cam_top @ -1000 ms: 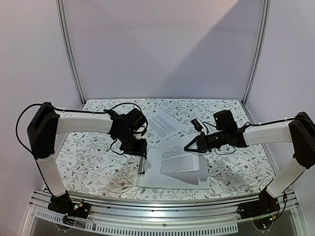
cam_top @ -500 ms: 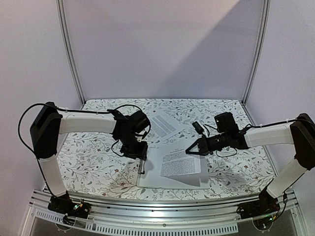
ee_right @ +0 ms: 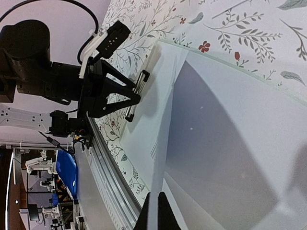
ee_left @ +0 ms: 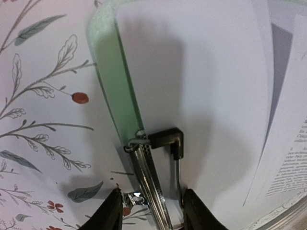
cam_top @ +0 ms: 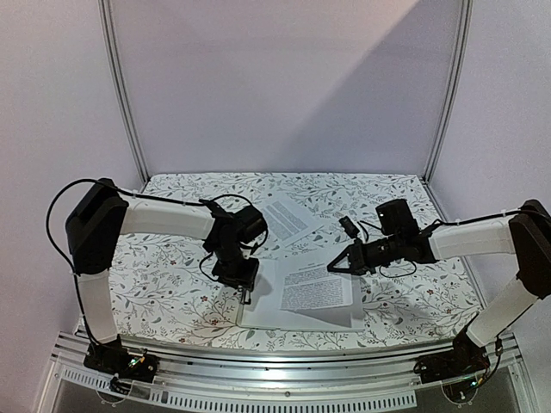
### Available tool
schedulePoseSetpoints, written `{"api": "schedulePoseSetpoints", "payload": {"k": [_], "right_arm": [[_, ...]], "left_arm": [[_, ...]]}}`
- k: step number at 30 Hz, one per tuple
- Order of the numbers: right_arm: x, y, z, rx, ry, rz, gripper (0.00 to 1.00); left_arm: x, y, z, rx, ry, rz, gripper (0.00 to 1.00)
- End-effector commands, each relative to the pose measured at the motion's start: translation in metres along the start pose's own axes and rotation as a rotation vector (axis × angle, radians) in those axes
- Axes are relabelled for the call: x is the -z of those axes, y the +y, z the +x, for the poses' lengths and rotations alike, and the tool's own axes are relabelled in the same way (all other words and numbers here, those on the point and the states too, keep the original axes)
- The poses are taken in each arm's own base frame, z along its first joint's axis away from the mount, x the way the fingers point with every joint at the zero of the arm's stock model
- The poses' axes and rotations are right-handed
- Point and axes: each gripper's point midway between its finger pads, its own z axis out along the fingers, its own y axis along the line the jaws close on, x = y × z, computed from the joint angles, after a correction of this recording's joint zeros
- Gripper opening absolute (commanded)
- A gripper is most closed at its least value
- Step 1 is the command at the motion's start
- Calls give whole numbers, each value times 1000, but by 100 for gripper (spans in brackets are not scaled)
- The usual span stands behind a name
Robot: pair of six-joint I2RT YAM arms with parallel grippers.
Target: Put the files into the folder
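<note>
Since a second earlier, your left arm had swung inward and the left gripper [cam_top: 247, 291] sat lower, its jaws apart astride the clip [ee_left: 152, 184] on the folder [ee_left: 112, 81]. The right gripper [cam_top: 331, 266] was pinched closed at the near file [cam_top: 316, 286] corner (held or not, I couldn't tell). The folder lay by the front edge, with open tablecloth [cam_top: 155, 267] to its left. You had two printed files, counting the far file [cam_top: 286, 217], and one folder.

Top external looks down from high behind the near edge of the table [cam_top: 164, 284], taking all of it in. Left wrist sits very close over the clip [ee_left: 165, 140] of the folder [ee_left: 112, 81], at lower centre. Right wrist looks low across the files [ee_right: 148, 124], with that clip at upper left.
</note>
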Motion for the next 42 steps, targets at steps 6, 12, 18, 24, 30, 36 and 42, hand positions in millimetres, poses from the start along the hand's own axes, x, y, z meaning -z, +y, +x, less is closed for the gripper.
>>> {"api": "schedulePoseSetpoints", "payload": {"k": [6,12,18,24,30,36,42], "right_arm": [[-3,-18,9,-101,44,65,0],[-4,-18,10,-114,48,58,0],[-10,-15,17,-131,78,48,0],[-21,-9,19,-147,88,25,0],[-27,-6,16,-173,78,13,0],[-30,-7,9,-181,60,38,0],[-33,-13,9,-208,63,60,0]], "left_arm": [[-14,6,16,-3,62,-40,45],[-19,4,19,8,79,-25,38],[-30,-3,27,20,110,31,19],[-34,-9,29,53,105,85,10],[-37,-15,31,122,98,172,0],[-43,-18,33,163,107,210,0],[-45,-18,34,192,100,234,0]]}}
